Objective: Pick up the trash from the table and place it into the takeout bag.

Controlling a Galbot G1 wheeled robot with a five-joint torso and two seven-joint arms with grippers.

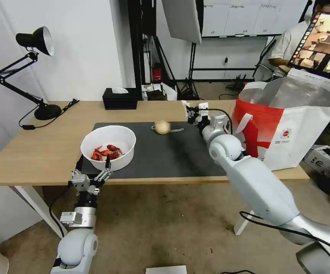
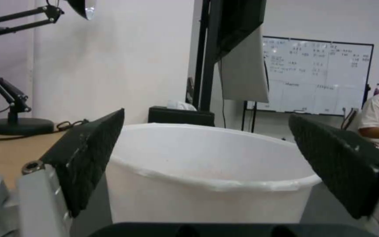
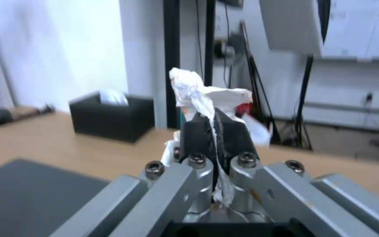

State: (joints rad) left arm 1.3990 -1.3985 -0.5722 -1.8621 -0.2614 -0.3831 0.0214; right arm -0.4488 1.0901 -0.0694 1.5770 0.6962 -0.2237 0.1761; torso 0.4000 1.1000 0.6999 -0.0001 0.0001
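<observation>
We see a smooth white plastic bowl (image 1: 108, 146) on a matt dark grey mat (image 1: 165, 152) over a light-wood tabletop (image 1: 39, 152), a crinkled white paper tissue (image 3: 207, 93) between ribbed black gripper pads (image 3: 198, 135), and a silver foil-lined takeout bag (image 1: 287, 125).

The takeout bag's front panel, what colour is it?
Red, on the takeout bag, with white sides and a small red logo; clearest in the head view.
</observation>
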